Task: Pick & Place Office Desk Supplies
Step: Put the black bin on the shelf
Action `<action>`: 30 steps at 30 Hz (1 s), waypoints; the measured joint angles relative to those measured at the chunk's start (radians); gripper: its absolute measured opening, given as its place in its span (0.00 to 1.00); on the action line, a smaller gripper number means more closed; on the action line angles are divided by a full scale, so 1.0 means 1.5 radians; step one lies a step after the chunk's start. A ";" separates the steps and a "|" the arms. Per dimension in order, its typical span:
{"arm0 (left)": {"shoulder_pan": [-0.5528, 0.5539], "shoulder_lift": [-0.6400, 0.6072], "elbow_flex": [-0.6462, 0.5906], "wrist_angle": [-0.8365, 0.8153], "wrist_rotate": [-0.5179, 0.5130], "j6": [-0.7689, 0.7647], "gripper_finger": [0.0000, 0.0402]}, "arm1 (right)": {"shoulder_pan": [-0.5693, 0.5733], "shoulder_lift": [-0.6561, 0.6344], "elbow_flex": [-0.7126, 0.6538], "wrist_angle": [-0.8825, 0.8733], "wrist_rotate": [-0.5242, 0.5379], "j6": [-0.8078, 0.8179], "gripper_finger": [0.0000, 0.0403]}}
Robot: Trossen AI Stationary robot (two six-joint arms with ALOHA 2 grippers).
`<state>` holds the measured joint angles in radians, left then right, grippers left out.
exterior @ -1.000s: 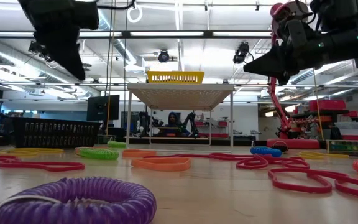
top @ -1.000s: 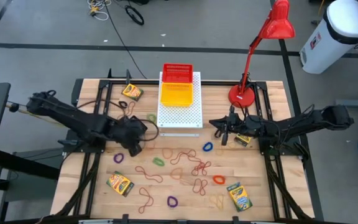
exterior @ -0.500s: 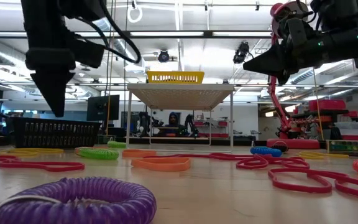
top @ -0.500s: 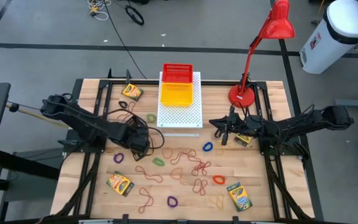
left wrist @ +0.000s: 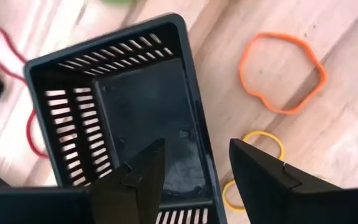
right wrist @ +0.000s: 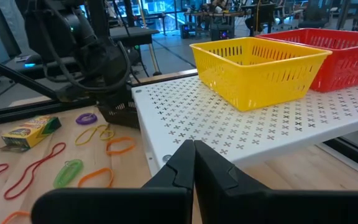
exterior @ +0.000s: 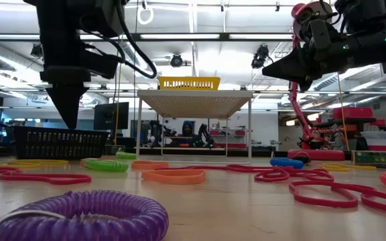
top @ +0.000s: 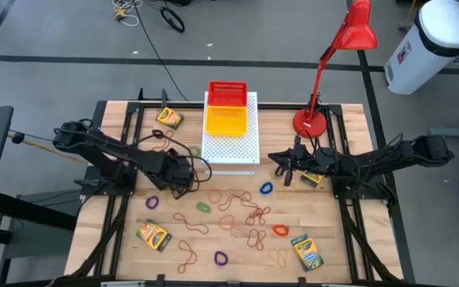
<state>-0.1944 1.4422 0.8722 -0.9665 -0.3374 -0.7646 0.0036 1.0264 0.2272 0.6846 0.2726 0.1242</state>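
Note:
My left gripper [top: 183,182] [exterior: 68,114] hangs open, pointing down, just over a black slatted basket [exterior: 59,142] [left wrist: 123,112] at the table's left. In the left wrist view its fingers stand on either side of the basket's wall [left wrist: 199,155], above the rim. My right gripper [top: 285,171] [right wrist: 194,163] is shut and holds nothing, level above the table right of centre. Reddish rubber bands [top: 241,209] and small elastic loops, such as a purple one [top: 151,202] and a blue one [top: 267,189], lie on the wood. Crayon boxes [top: 154,234] [top: 307,252] lie near the front.
A white perforated board [top: 231,143] at the far middle carries a yellow basket [top: 226,120] and a red basket [top: 227,93]. A red desk lamp [top: 325,80] stands at the far right. Another crayon box [top: 169,118] lies at the far left.
My left gripper has sunk toward the black basket and shifted a little toward the table's right edge, tipping from a slant to point almost straight down. My right arm has kept still.

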 joint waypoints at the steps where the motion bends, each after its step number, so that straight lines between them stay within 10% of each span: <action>1: 0.000 0.000 -0.001 0.000 0.000 0.004 0.45 | 0.000 0.000 0.000 0.000 0.000 0.000 0.02; 30: -0.039 -0.015 0.034 -0.096 0.058 0.061 0.06 | 0.000 0.000 0.000 0.000 0.001 -0.001 0.02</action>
<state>-0.2534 1.4198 0.9226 -1.1109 -0.2506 -0.6731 0.0036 1.0264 0.2272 0.6838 0.2737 0.1230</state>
